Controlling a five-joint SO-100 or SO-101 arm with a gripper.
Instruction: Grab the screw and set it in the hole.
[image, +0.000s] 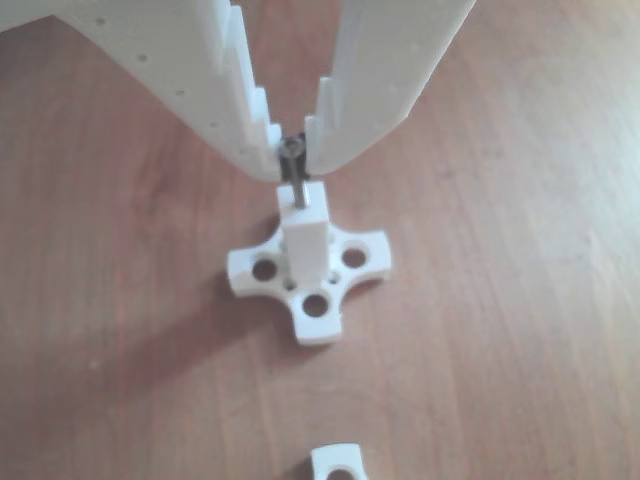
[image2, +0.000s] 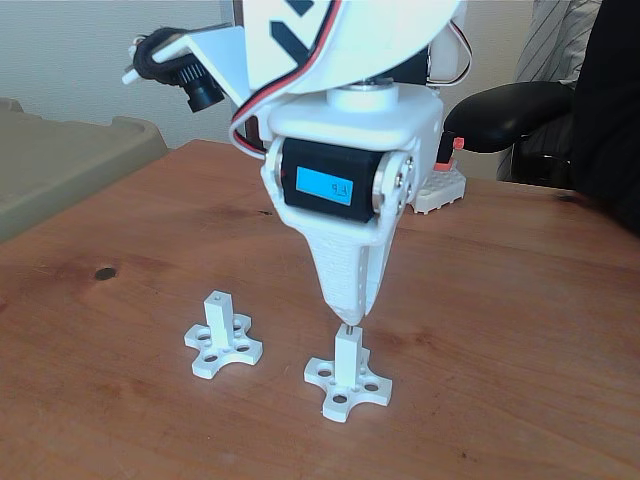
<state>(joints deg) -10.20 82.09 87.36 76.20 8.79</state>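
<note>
The gripper was clenched on the screw, pinching its small round head between the fingertips while the thin shank hung straight down into the hole in the top face of the right-hand post, as the fixed view showed it. The screw looked light, stiff and smooth, a slippery metal pin likely to tilt or twist if squeezed off-centre, so the head or the shank just below it seemed the sensible place to hold. There was one screw and two white posts on cross-shaped bases: the one under the gripper and a second post standing well apart to its left on the wooden table, its top hole empty. Each base carried four larger round holes in its arms.
</note>
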